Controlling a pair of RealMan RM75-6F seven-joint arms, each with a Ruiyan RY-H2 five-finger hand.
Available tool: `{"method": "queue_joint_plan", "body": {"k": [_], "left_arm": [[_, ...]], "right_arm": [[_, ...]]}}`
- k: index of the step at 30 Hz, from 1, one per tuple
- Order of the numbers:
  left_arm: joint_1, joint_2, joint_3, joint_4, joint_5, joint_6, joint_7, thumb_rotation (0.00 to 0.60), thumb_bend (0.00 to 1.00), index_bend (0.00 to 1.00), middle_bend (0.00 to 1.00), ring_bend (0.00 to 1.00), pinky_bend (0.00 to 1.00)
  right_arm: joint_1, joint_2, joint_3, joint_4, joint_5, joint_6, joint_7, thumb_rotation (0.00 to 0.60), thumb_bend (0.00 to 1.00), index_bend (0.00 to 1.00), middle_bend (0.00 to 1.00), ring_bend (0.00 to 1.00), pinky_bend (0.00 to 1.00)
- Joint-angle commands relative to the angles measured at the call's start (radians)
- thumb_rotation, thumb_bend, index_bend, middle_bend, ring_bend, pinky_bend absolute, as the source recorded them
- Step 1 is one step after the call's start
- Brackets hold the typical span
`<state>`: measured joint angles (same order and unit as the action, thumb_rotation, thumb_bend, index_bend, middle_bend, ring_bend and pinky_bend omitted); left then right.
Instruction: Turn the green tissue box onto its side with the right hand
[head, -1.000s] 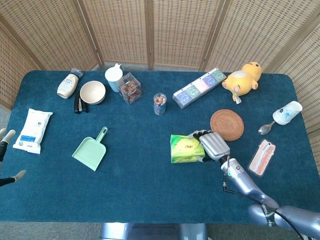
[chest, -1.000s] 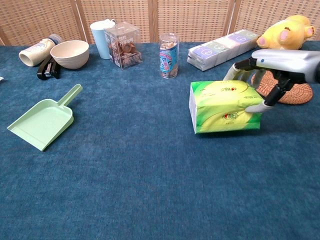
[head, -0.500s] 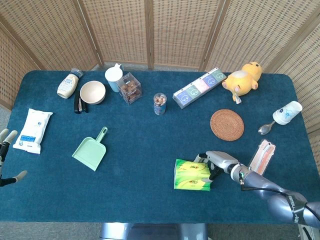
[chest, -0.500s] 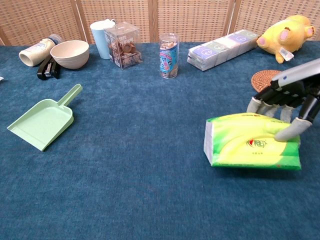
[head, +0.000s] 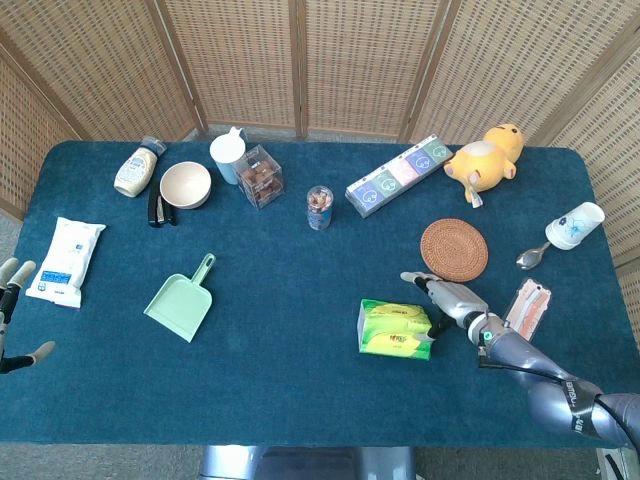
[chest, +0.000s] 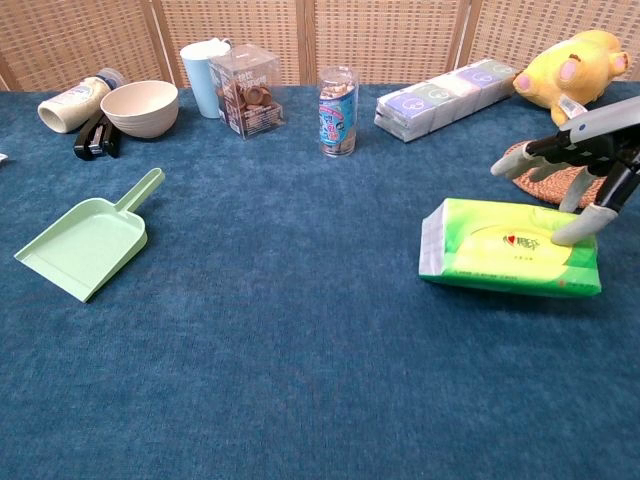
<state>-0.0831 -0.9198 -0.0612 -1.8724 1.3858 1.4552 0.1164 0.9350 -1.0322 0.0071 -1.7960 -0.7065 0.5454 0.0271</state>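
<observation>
The green tissue box (head: 395, 328) is still tilted on the blue table (head: 280, 380), right of the middle; in the chest view the green tissue box (chest: 510, 258) shows its broad printed face up. My right hand (head: 447, 299) hovers at the box's right end with its fingers spread. In the chest view the right hand (chest: 583, 160) is above the far right corner, and one fingertip (chest: 574, 232) rests on the top face. Nothing is gripped. My left hand (head: 12, 315) shows only at the far left table edge, fingers apart and holding nothing.
A woven coaster (head: 454, 249) lies just behind the right hand, a pink packet (head: 524, 312) to its right. Further off are a spoon (head: 532, 258), a paper cup (head: 575, 225) and a yellow plush (head: 485, 158). A green dustpan (head: 182, 300) and white pack (head: 66, 260) lie left.
The box, gripped and tilted in the right hand before, is still tipping down onto its broad face. The hand has let go and spread its fingers, keeping one fingertip on top.
</observation>
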Motion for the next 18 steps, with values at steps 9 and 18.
{"method": "queue_joint_plan", "body": {"k": [9, 18], "left_arm": [[-0.001, -0.001, -0.001, 0.004, -0.002, -0.001, -0.002, 0.6, 0.0, 0.0, 0.0, 0.0, 0.0], [-0.001, 0.0, -0.001, 0.004, -0.002, -0.001, -0.002, 0.6, 0.0, 0.0, 0.0, 0.0, 0.0]], "right_arm": [[0.012, -0.016, 0.043, -0.006, 0.057, 0.159, -0.043, 0.6, 0.2, 0.0, 0.0, 0.0, 0.27], [-0.025, 0.053, 0.062, -0.125, 0.004, 0.217, -0.067, 0.6, 0.2, 0.0, 0.0, 0.0, 0.25]]}}
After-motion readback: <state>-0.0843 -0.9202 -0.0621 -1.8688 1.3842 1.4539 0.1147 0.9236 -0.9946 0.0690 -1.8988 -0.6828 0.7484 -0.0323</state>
